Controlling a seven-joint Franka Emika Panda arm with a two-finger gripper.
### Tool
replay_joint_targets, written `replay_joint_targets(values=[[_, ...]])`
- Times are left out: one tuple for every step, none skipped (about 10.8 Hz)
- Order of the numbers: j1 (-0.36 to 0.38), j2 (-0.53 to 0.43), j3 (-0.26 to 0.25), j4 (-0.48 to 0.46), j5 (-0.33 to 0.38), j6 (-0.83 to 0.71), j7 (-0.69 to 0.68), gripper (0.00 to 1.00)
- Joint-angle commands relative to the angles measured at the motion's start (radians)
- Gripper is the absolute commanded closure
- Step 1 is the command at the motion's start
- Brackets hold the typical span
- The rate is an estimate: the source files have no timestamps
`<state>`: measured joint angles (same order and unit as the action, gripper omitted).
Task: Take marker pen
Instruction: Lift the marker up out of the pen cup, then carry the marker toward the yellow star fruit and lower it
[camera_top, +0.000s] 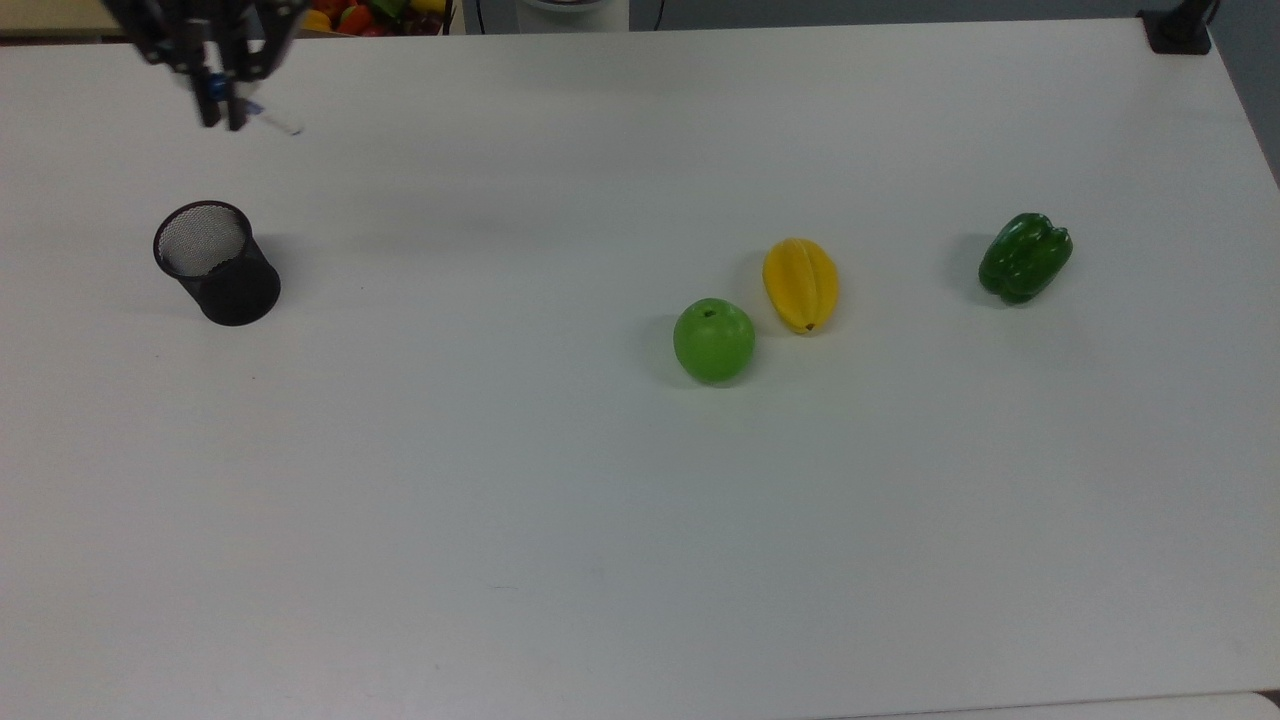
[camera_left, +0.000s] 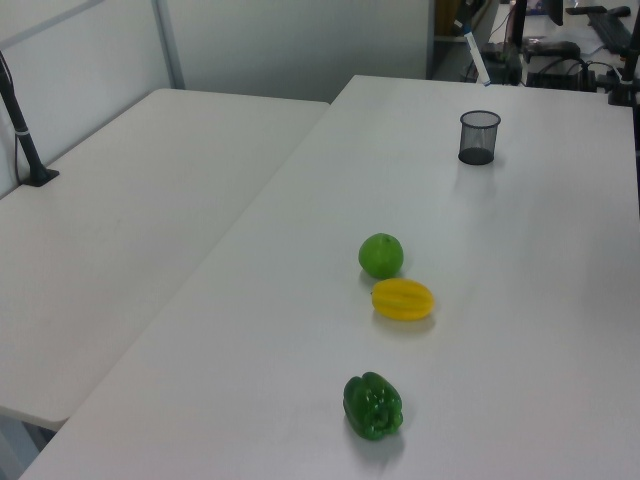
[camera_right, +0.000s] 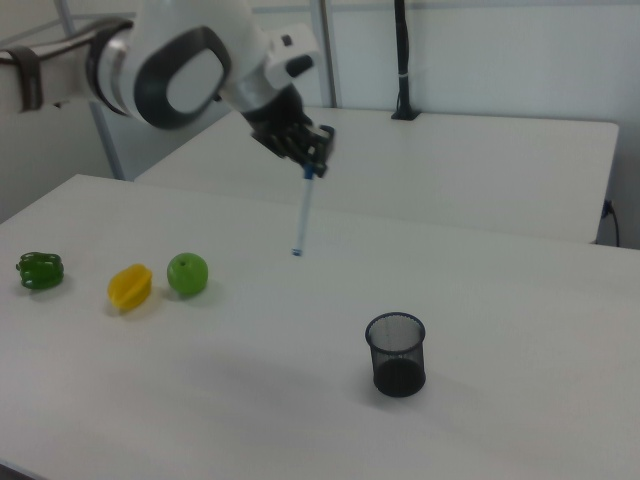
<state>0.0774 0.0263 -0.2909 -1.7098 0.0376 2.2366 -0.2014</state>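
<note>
The marker pen (camera_right: 303, 213) hangs in the air at the upper middle of the right view, nearly upright and a little tilted, its white barrel pointing down and its blue end lowest. The gripper (camera_right: 310, 160) has its fingers clamped on the pen's upper part, which is probably why it dangles freely below them; in the top view the pen (camera_top: 268, 118) shows in the upper left corner as a short pale streak beside the fingers (camera_top: 212, 103). It is clear of the black mesh cup (camera_right: 396, 354), which stands upright on the white bench (camera_top: 640, 520) lower and to the right in the right view, and appears empty, so the taking looks largely done.

Counted: one pen, one cup, and three pieces of toy produce well apart from the cup, namely one green apple (camera_top: 713, 340), one yellow fruit (camera_top: 800, 284) just beside it, and one green pepper (camera_top: 1024, 257) further toward the top view's right. A second bench (camera_left: 130, 200) stands alongside at the left view's left.
</note>
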Motion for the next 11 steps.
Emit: replay_joint_targets(values=[[0.005, -0.002, 0.111, 0.081, 0.045, -0.207, 0.12, 1.0], [0.005, -0.002, 0.16, 0.081, 0.05, -0.247, 0.164, 1.0], [0.005, 0.001, 0.211, 0.081, 0.05, -0.271, 0.215, 1.0], [0.007, 0.006, 0.255, 0.081, 0.05, -0.3, 0.274, 1.0], [0.011, 0.01, 0.298, 0.078, 0.05, -0.342, 0.357, 1.0], [0.013, 0.024, 0.347, 0.075, 0.051, -0.368, 0.428, 1.0], [0.019, 0.046, 0.387, 0.07, 0.05, -0.376, 0.474, 1.0], [0.027, 0.062, 0.418, 0.064, 0.05, -0.387, 0.496, 1.0], [0.041, 0.076, 0.446, 0.044, 0.05, -0.378, 0.503, 1.0], [0.056, 0.099, 0.467, 0.029, 0.048, -0.367, 0.529, 1.0], [0.07, 0.119, 0.481, 0.016, 0.048, -0.35, 0.545, 1.0]])
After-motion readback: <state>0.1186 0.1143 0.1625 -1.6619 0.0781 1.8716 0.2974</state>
